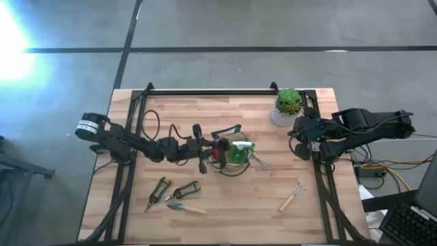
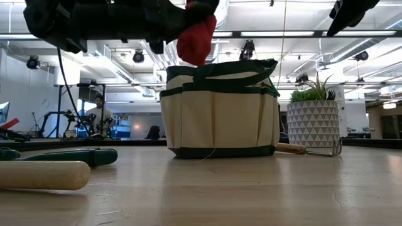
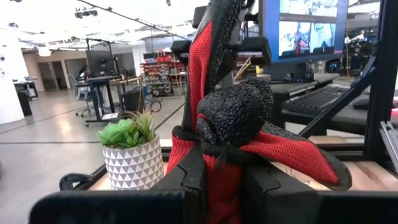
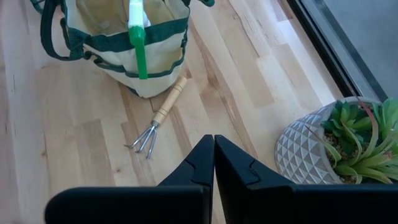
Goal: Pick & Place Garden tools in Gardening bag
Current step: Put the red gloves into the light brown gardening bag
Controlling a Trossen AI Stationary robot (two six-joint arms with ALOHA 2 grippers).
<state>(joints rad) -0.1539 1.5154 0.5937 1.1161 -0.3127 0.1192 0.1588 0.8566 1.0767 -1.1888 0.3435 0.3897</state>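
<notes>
The left claw (image 1: 213, 152) grips a red-and-black glove (image 2: 196, 39), hiding the bag's (image 2: 220, 113) rim.

Bag at the surface's middle
Bag (image 1: 232, 152) mid-surface (image 1: 225, 212); plant (image 1: 287, 104) far right; pruners (image 1: 158, 192) near left; fork (image 1: 292, 197) near right.

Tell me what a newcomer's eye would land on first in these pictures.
First, the red-and-black glove clamped in the left gripper, held in the air just above the rim of the gardening bag at mid-table. Next, the green spray bottle lying in the bag's mouth, and the potted plant at the far right corner, beside the waiting right gripper, which is shut and empty.
</notes>
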